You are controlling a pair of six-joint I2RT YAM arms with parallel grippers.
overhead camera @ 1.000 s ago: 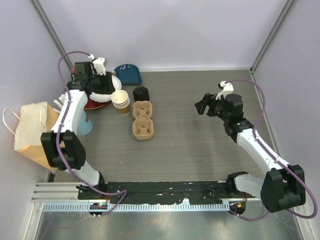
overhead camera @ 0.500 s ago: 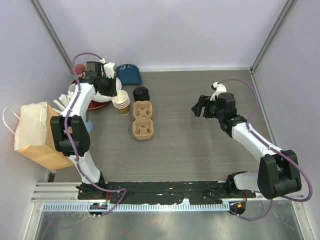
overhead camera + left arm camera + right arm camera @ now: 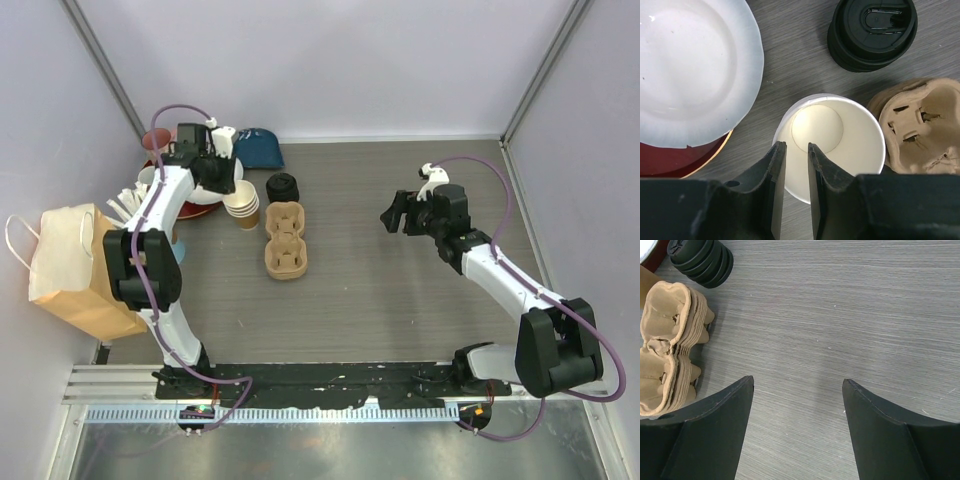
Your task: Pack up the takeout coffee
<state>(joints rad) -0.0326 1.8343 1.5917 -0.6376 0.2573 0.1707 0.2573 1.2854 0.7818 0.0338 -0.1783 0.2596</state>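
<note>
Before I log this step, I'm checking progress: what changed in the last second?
The left fingers shifted right and narrowed over the rim of the paper cup; whether they grip it is unclear. The right fingers edged left, wide open. The black lids, cup carrier and paper bag stayed put.

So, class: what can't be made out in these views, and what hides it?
- Left wrist view: whether the left gripper pinches the wall of the paper cup; its fingers cover the rim there.
- Top view: the light blue object, mostly under the left arm.
- Top view: the inside of the paper bag, walled off by its own sides.
- Left wrist view: the cup carrier, cut off by the right edge.
</note>
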